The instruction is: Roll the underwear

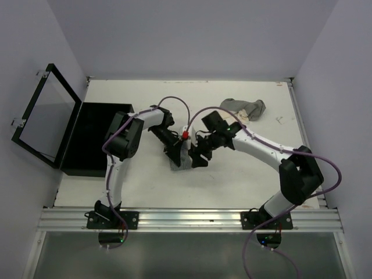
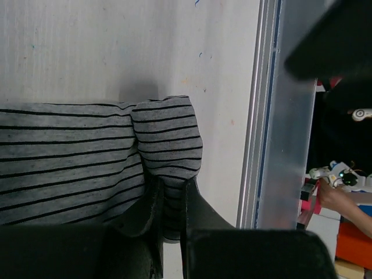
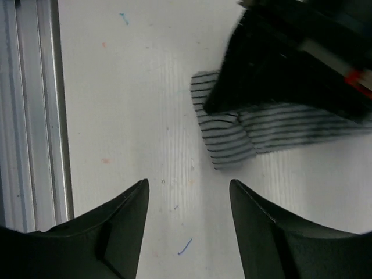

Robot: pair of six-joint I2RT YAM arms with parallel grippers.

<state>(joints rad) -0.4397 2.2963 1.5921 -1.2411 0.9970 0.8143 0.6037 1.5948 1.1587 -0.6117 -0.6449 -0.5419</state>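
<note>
Lying flat on the surface, striped grey underwear has one folded edge pinched between the closed left fingers. Spread open, the right fingers hold nothing; cloth lies just beyond their tips, not touching. Second heap well beyond right fingers. Box off to the far side of left fingers.

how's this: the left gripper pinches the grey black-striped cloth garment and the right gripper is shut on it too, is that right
Not quite. The right gripper is open and holds nothing: the right wrist view shows its jaws apart over the table, short of the grey black-striped cloth garment. The left gripper does pinch that garment.
</note>
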